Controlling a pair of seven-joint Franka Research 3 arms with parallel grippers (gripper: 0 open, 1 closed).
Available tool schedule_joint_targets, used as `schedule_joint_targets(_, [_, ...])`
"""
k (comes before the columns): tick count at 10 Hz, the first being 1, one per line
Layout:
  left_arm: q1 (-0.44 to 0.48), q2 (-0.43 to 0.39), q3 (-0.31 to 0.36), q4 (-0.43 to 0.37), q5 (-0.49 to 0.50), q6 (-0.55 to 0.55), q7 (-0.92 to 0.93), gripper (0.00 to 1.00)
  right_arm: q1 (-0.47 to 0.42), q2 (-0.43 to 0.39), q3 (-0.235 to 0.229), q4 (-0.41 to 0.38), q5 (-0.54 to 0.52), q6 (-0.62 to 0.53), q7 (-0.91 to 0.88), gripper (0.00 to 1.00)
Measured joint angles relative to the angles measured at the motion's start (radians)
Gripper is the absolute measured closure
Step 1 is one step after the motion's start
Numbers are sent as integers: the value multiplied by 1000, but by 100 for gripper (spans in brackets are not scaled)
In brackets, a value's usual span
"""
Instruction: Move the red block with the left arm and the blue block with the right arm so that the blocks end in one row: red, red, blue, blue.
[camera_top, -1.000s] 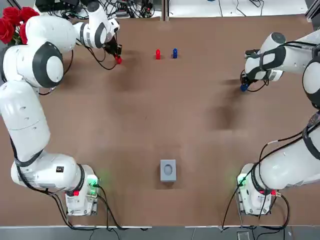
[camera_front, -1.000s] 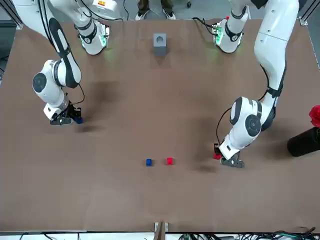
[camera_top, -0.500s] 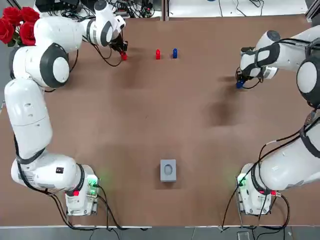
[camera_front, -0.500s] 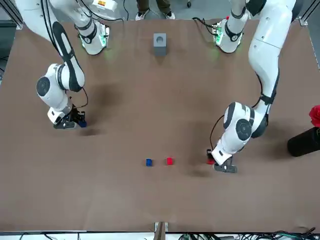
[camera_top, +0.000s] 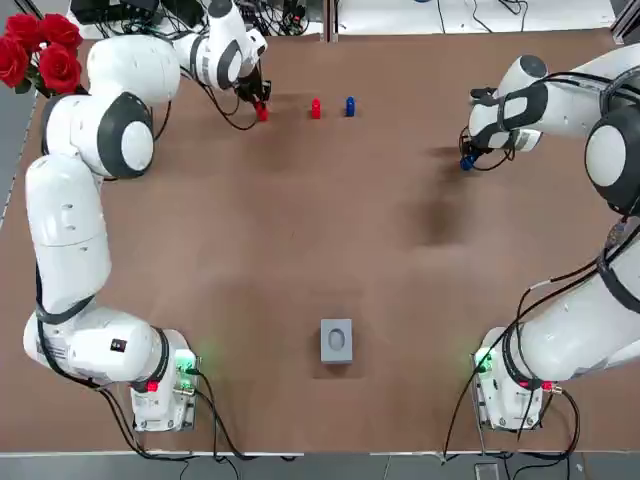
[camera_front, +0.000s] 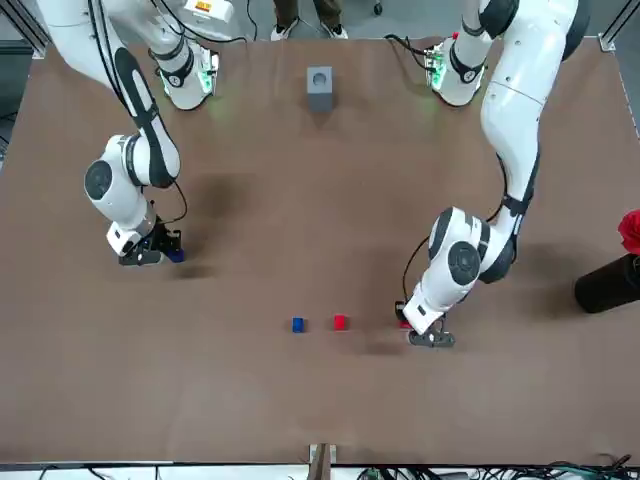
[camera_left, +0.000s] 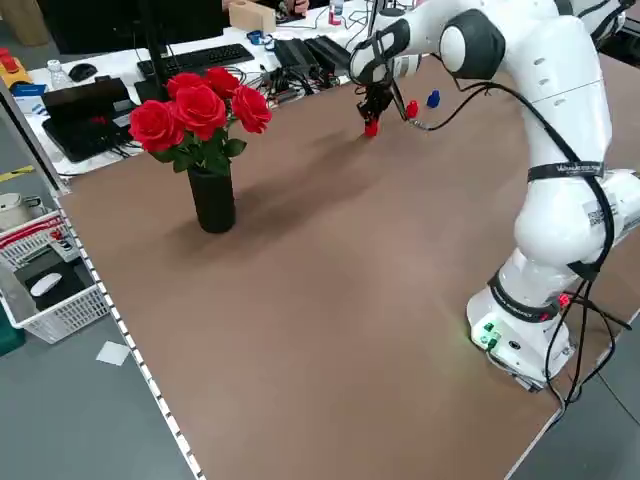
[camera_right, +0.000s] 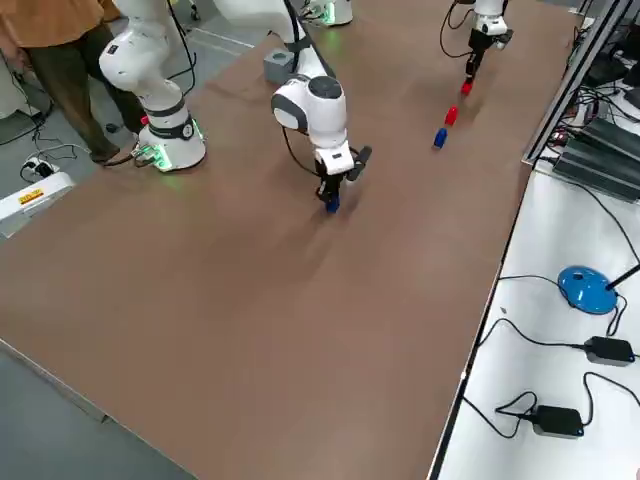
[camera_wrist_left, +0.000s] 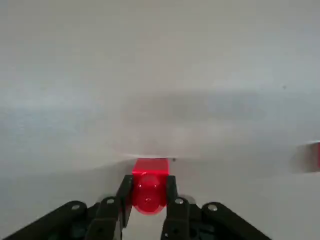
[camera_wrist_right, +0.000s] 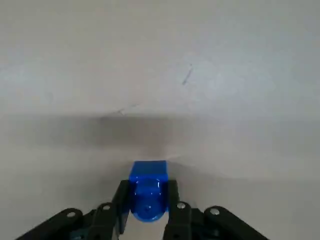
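**A:** Where did things stand?

**B:** The left pincer (camera_top: 260, 107) was closed tight on a red block (camera_wrist_left: 148, 190), low over the worktop (camera_top: 300, 230) well in from its edges. It was near the resting red block (camera_top: 316, 108) but not yet beside it. The right pincer (camera_top: 467, 158) gripped a blue block (camera_wrist_right: 147, 192), well apart from the resting blue block (camera_top: 349, 105).

**A:** What could have gone wrong?

**B:** The resting pair stood close together. I judged that a low sideways approach might nudge the resting red block into its blue neighbour. The right arm had farther to go, and a set-down off the line would leave the row crooked.

**A:** Any containers?

**B:** A black vase (camera_left: 213, 205) held red roses (camera_left: 200, 110). A small grey box (camera_top: 336, 340) near the bases showed a hollow, seemingly empty.
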Motion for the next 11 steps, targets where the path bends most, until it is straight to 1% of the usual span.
schedule_joint_targets(2, [-33,26,1,45,0,-12,-17,70,5,21,30,35,0,0,41,66])
schedule_joint_targets(5, [-64,77,13,133,0,-26,-34,70,19,69,39,108,1,-8,59,66])
schedule_joint_targets(6, [-69,90,19,159,0,-35,-34,70,26,85,40,140,1,-30,71,66])
schedule_joint_targets(8, [-95,102,52,184,0,-40,-34,70,56,116,44,206,1,-75,113,66])
schedule_joint_targets(11, [-105,108,63,197,0,-44,-34,70,90,158,44,271,1,-81,160,66])
